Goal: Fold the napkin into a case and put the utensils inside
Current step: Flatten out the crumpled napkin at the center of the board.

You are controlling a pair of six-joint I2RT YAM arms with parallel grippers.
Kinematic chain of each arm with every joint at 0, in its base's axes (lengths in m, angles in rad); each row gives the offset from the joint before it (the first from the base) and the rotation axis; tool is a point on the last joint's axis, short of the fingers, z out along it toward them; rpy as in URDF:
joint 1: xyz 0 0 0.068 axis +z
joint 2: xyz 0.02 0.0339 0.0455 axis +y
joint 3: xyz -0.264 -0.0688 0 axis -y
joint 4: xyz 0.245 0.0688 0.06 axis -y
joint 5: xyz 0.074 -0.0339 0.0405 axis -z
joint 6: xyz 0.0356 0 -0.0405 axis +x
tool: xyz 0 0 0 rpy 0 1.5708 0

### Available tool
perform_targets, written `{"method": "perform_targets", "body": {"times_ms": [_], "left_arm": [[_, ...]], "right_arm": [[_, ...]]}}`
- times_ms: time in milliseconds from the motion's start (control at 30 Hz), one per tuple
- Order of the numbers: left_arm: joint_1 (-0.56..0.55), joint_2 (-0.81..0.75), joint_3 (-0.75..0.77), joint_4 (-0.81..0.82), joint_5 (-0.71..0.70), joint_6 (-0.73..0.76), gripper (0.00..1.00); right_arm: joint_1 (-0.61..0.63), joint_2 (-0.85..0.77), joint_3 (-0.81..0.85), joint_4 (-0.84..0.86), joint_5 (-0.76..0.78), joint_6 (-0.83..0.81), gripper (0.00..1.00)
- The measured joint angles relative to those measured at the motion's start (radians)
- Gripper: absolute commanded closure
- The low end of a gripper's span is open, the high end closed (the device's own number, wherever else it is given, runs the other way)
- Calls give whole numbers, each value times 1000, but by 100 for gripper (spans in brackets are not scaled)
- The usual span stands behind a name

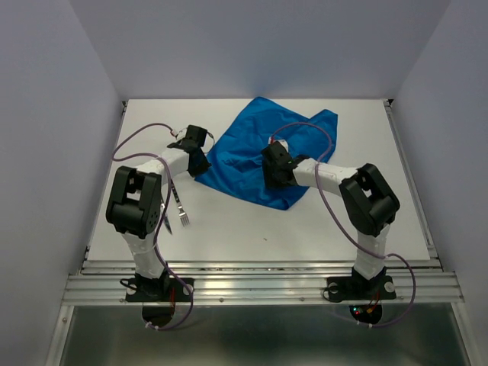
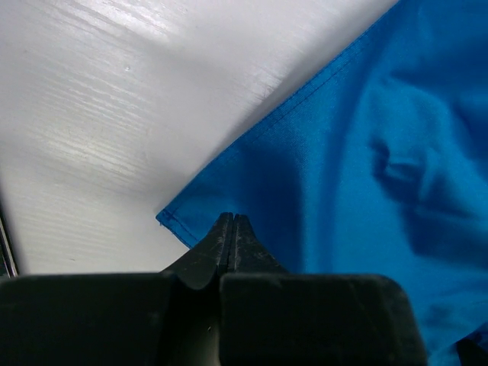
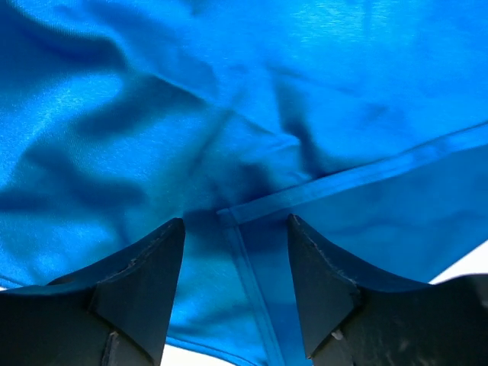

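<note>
The bright blue napkin [image 1: 259, 152] lies creased and partly folded at the middle back of the table. My left gripper [image 1: 200, 164] sits at the napkin's left corner. In the left wrist view its jaws [image 2: 231, 219] are pressed together on the cloth [image 2: 366, 152], just inside that corner. My right gripper [image 1: 274, 174] is over the napkin's front part. It stands open [image 3: 236, 219], straddling a hemmed corner [image 3: 229, 215] of an upper layer. The fork [image 1: 181, 207] lies on the table by my left arm. A thin knife [image 1: 167, 221] lies beside it, partly hidden by the arm.
The white table [image 1: 305, 229] is boxed in by pale walls at the left, back and right. A metal rail [image 1: 259, 286] runs along its near edge, where both arm bases are bolted. Purple cables loop off both arms.
</note>
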Motion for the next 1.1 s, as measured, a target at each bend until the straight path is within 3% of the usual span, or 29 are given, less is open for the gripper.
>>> {"method": "perform_targets", "body": {"times_ms": [200, 400, 600, 633, 767, 1100], "left_arm": [[0, -5, -1, 0, 12, 5, 100], [0, -13, -7, -1, 18, 8, 100], [0, -19, -8, 0, 18, 9, 98], [0, -19, -9, 0, 19, 9, 89], [0, -25, -33, 6, 29, 11, 71], [0, -26, -74, 10, 53, 10, 69]], "right_arm": [[15, 37, 37, -14, 29, 4, 54], [16, 37, 37, -32, 78, 23, 76], [16, 37, 37, -41, 112, 38, 75], [16, 37, 37, -41, 113, 39, 75], [16, 35, 31, -40, 114, 42, 75], [16, -34, -29, -37, 124, 63, 84]]}}
